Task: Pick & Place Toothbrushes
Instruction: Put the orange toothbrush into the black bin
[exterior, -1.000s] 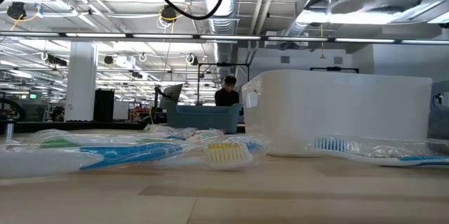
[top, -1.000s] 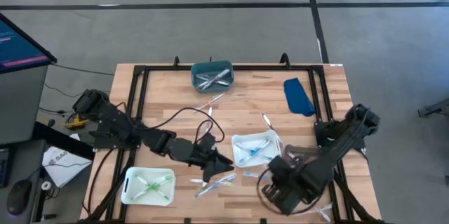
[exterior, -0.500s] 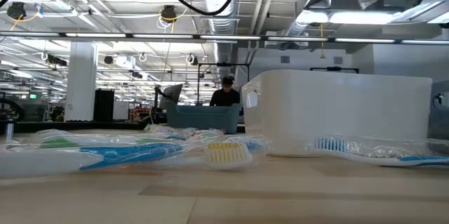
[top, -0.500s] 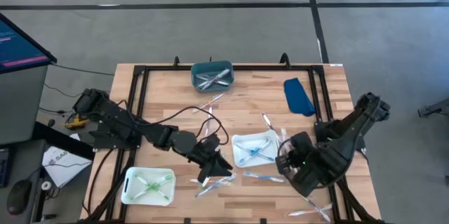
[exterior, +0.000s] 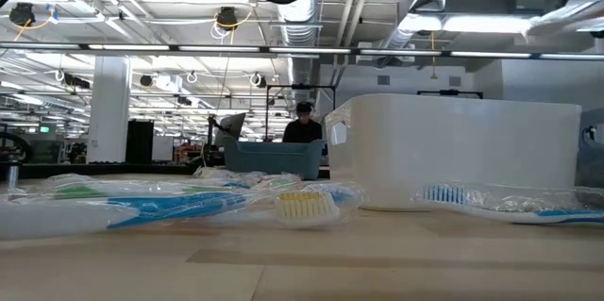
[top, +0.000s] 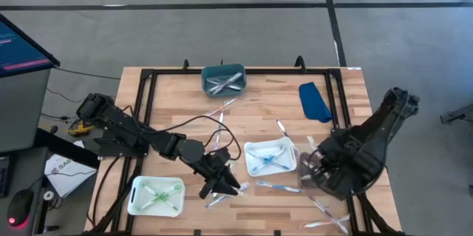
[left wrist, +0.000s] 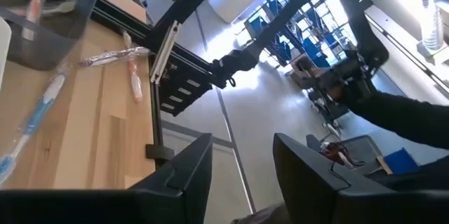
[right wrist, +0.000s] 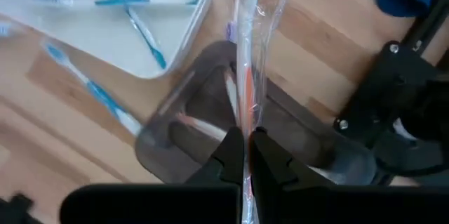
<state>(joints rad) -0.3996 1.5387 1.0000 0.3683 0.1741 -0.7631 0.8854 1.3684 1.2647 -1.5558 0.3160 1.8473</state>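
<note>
Right end effector is pinched on a wrapped pink toothbrush, fingers pressed against its clear sleeve, above the smoky dark tray at the right near part of the wooden surface. In the high view that same end effector sits just right of the white tray, which holds blue toothbrushes. Left end effector is high over the surface near the middle front, fingers spread with nothing between them; loose wrapped toothbrushes lie below it. One blue toothbrush lies on the surface just in front of the white tray, between the two arms. More loose ones: a pair near the right front corner, a few near the middle. Green toothbrushes sit in the white tray at left front. Teal tray at the far edge holds pale ones. Blue cloth lies far right. Low view: wrapped toothbrushes lie flat on the surface beside a white tray wall; a person sits well behind.
</note>
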